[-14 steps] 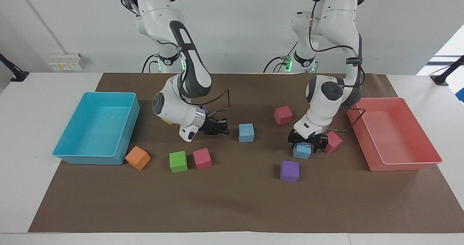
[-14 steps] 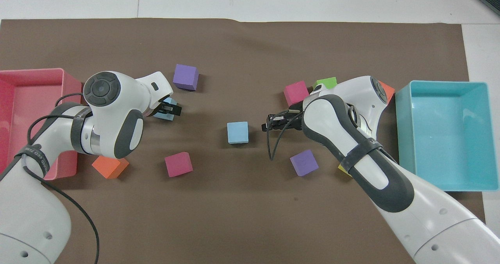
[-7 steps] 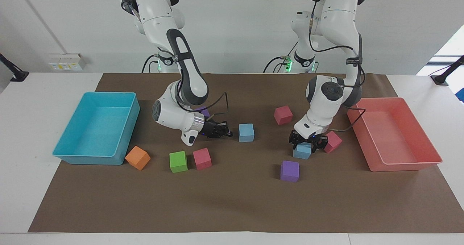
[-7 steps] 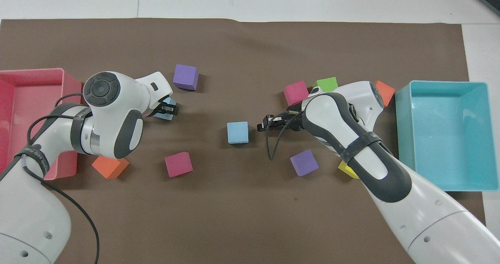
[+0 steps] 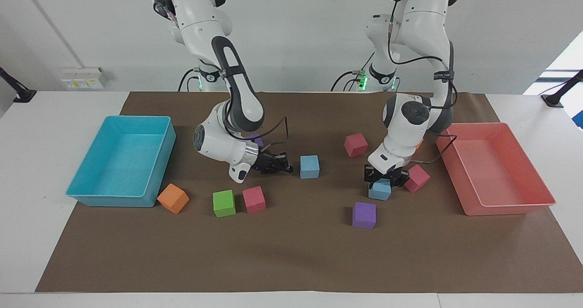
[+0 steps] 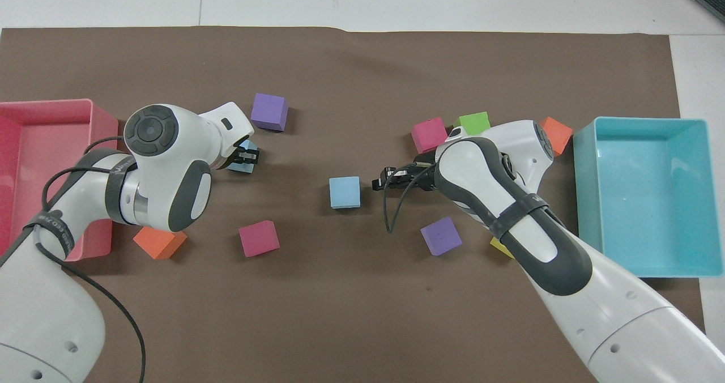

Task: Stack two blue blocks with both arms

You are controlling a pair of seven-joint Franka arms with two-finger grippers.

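Note:
Two light-blue blocks lie on the brown mat. One blue block (image 5: 380, 191) (image 6: 240, 166) sits toward the left arm's end, beside a pink cube (image 5: 417, 178). My left gripper (image 5: 381, 181) (image 6: 249, 157) comes down on it from above and is shut on it; the block rests on the mat. The other blue block (image 5: 309, 166) (image 6: 345, 192) stands free in the middle of the mat. My right gripper (image 5: 288, 168) (image 6: 376, 183) is shut and empty, held low and slanting down. It points at that block from the right arm's end, a small gap away.
A turquoise tray (image 5: 109, 202) stands at the right arm's end, a pink tray (image 5: 505, 207) at the left arm's end. Scattered cubes: purple (image 5: 364, 215), pink (image 5: 355, 144) (image 5: 253, 199), green (image 5: 224, 203), orange (image 5: 173, 198), yellow (image 6: 501, 247).
My left gripper has closed its fingers onto the blue block beneath it. My right gripper has edged closer to the middle blue block and stayed shut.

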